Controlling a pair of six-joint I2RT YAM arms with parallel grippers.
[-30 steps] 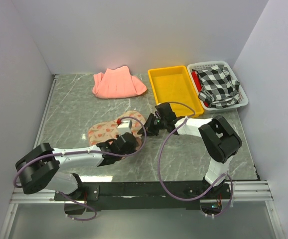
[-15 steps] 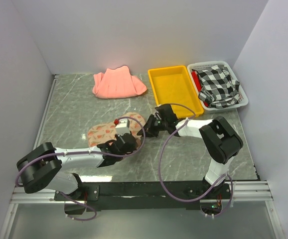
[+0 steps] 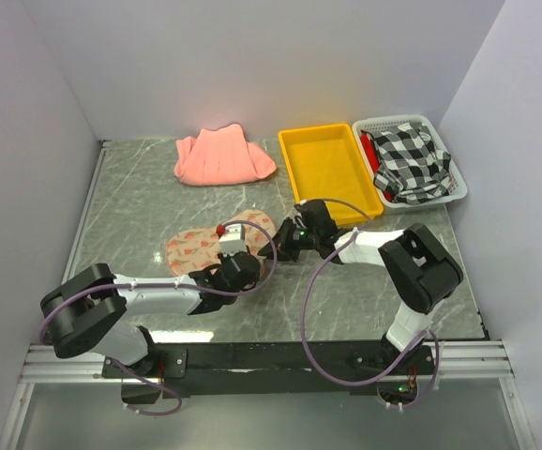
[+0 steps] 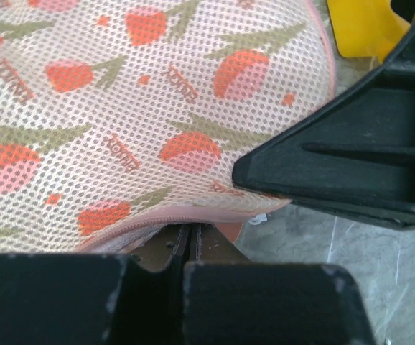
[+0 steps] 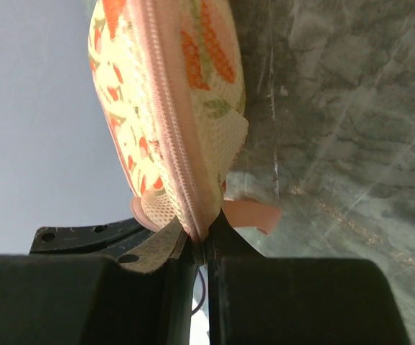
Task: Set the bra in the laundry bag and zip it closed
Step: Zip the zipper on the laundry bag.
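Observation:
The laundry bag (image 3: 196, 247), beige mesh with red-orange tulip prints and a pink zip, lies flat at mid-table. My right gripper (image 3: 283, 240) is shut on its right end. In the right wrist view the zip seam of the bag (image 5: 157, 108) runs down between the fingers of that gripper (image 5: 202, 237), and a pink tab (image 5: 254, 214) sticks out beside them. My left gripper (image 3: 244, 269) is at the bag's near edge. In the left wrist view the left gripper (image 4: 191, 236) has its jaws shut, with the tips tucked under the bag's (image 4: 121, 108) pink zip edge. The bra shows in no view.
A salmon-pink folded cloth (image 3: 222, 157) lies at the back. To its right stands a yellow tray (image 3: 299, 141), then a white basket (image 3: 459, 190) holding a black-and-white checked cloth (image 3: 410, 159). Walls close the left, back and right sides.
My left gripper's jaws have closed at the bag's near edge. My right gripper has shifted a little nearer, still holding the bag's end.

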